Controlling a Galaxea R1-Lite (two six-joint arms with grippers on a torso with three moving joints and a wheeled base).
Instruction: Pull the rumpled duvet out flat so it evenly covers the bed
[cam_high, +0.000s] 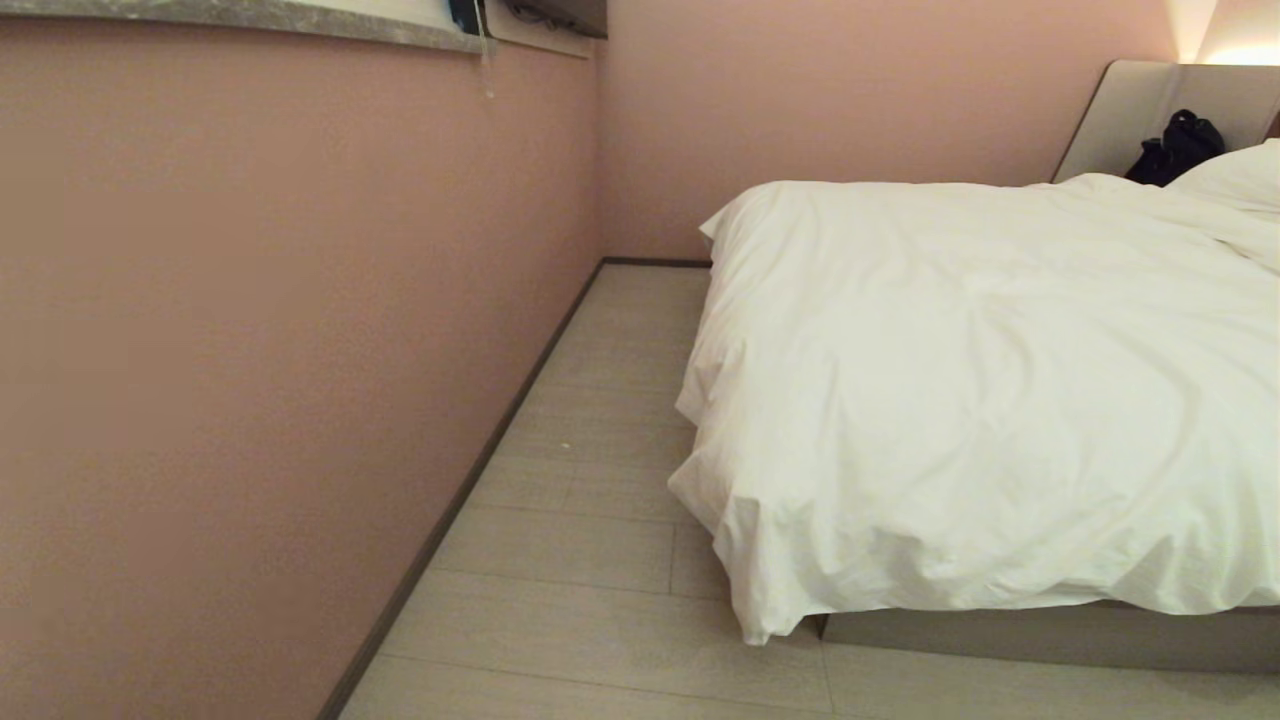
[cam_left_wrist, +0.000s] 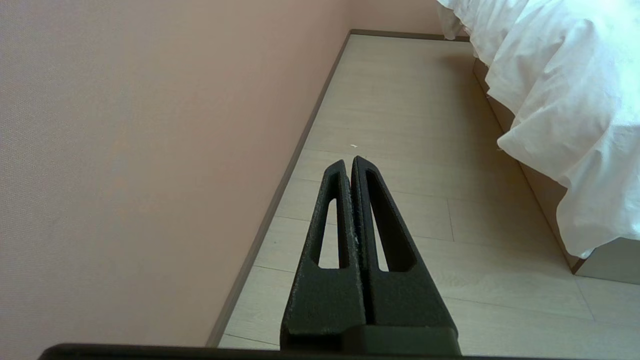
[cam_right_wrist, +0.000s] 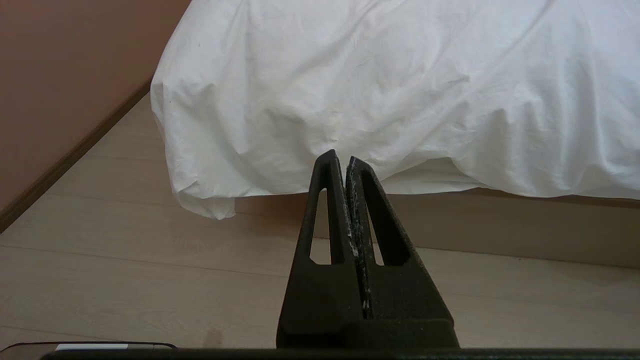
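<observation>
Two grippers idle, neither in the head view. Left gripper (cam_left_wrist: 350, 162): fingers pressed together, empty, over the floor (cam_left_wrist: 400, 125) beside the pink wall (cam_high: 250, 350). Duvet (cam_high: 980, 380): at 3 o'clock in the head view, creased, overhanging the bed (cam_high: 1050, 635) base corner. Right gripper (cam_right_wrist: 341, 159): closed, empty, facing the duvet's hanging edge.
</observation>
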